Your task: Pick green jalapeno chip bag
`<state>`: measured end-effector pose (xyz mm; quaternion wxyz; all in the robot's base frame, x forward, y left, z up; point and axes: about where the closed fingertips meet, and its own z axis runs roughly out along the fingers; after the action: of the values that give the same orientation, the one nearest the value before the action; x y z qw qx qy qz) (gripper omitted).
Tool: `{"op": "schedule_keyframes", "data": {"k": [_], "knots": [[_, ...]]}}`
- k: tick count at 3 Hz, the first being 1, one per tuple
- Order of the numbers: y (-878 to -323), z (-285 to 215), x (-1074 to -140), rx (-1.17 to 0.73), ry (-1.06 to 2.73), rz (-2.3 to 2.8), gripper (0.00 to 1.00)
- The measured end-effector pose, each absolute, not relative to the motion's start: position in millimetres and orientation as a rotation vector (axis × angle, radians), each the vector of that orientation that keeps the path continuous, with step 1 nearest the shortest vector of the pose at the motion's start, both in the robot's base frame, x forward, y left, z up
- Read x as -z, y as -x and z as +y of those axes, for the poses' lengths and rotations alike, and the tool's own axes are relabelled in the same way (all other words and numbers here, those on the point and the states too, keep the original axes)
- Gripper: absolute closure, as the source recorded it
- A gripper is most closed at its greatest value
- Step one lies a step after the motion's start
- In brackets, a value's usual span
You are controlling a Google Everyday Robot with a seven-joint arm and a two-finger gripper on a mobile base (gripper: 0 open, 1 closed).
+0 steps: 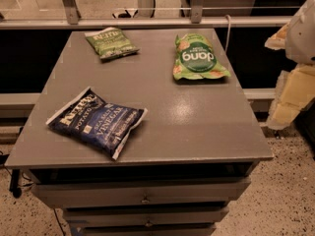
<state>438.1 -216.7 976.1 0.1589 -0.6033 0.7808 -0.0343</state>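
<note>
The green jalapeno chip bag (111,43) is small and dark olive-green with a white logo band. It lies flat at the far left of the grey table top (167,112). My gripper (291,98) hangs at the right edge of the view, beyond the table's right side and well apart from the bag, holding nothing.
A brighter light-green "dang" bag (198,58) lies at the far right of the table. A larger navy-blue vinegar bag (97,122) lies at the near left. Drawers (142,193) sit under the table's front edge. A metal rail (147,22) runs behind the table.
</note>
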Motion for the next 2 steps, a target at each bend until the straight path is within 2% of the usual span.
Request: {"op": "schedule_keyframes", "data": {"k": [2], "knots": [[-450, -201, -973, 0.079, 1.714, 2.191, 0.00]]}}
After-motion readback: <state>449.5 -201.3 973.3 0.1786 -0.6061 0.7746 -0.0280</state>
